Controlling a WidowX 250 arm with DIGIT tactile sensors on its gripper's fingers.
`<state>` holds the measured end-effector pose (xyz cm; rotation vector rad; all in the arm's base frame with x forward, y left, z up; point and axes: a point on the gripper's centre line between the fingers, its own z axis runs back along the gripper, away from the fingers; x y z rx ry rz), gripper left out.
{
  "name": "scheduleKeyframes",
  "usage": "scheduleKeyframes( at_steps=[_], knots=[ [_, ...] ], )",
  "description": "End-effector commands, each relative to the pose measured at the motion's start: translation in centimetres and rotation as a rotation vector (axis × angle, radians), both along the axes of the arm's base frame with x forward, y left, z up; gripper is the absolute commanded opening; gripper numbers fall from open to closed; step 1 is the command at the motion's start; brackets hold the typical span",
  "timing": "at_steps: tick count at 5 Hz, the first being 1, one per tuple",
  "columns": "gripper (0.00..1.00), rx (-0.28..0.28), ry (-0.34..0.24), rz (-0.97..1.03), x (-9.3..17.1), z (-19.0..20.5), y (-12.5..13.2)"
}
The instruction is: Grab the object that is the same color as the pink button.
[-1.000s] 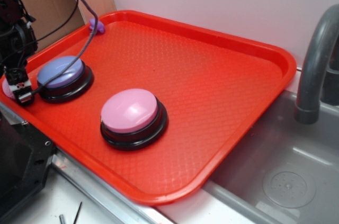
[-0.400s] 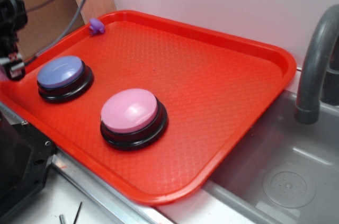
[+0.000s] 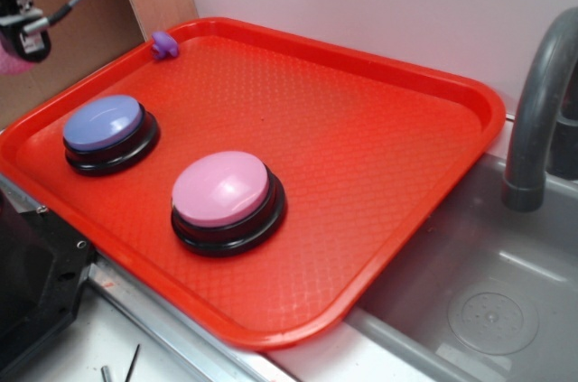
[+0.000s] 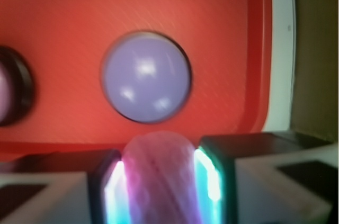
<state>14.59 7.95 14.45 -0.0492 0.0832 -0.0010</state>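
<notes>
**Caller:** Where's the ball right now?

**Me:** Pinched in my gripper (image 4: 159, 187). In the wrist view the pink ball (image 4: 159, 179) sits squeezed between my two fingers (image 4: 108, 189), jaws closed onto it from both sides. It's blurred, so I can't read its surface, but the colour is plain.

**Caller:** And off the tray?

**Me:** Yes. From outside, my gripper (image 3: 18, 39) hangs high at the far left, above and beyond the red tray (image 3: 406, 183), with a sliver of pink showing at the picture's edge. Looking down, the blue-purple button (image 4: 145, 77) lies directly below me.

**Caller:** Right colour?

**Me:** It matches the pink button (image 3: 223, 188), near the tray's front. The tiny purple toy (image 3: 163, 44) sits untouched in the far corner.

**Caller:** So what's left?

**Me:** Very little, I judge. The grab is made; I only need to hold it.
</notes>
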Motion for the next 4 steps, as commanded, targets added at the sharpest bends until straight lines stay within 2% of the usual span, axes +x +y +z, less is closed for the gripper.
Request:
scheduleKeyframes(
  at_steps=[1, 2, 3, 4],
  knots=[
    [0.00, 0.004, -0.065, -0.094, 5.8, 4.7, -4.2],
    [0.00, 0.013, -0.087, -0.077, 7.6, 5.3, -5.5],
    [0.00, 0.081, -0.122, -0.139, 8.7, 5.3, -6.6],
    [0.72, 0.106, -0.039, -0.117, 9.4, 4.3, -6.6]
  ],
)
